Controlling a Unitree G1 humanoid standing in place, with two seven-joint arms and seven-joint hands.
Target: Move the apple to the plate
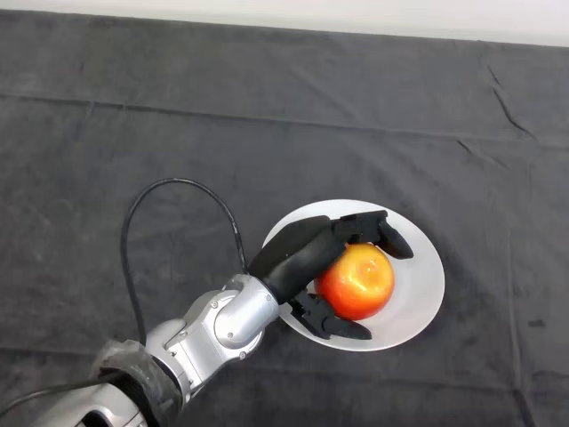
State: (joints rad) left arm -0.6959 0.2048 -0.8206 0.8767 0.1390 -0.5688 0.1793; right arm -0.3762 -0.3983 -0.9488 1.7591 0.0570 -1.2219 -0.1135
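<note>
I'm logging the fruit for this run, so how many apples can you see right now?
1. The apple sits over the white plate, with the left hand curled around it. Nothing suggests another one is hidden.

Left arm (218, 325) is seen entering from the lower left, silver-grey, angled up toward the right. The wrist is kept low, in line with the forearm. Left hand (298, 253) is extended right of the wrist, palm turned rightward. Upper fingers (378, 229) are curled over on the far side; the thumb (333, 322) is hooked beneath on the near side, so a closed grasp is formed.
</note>
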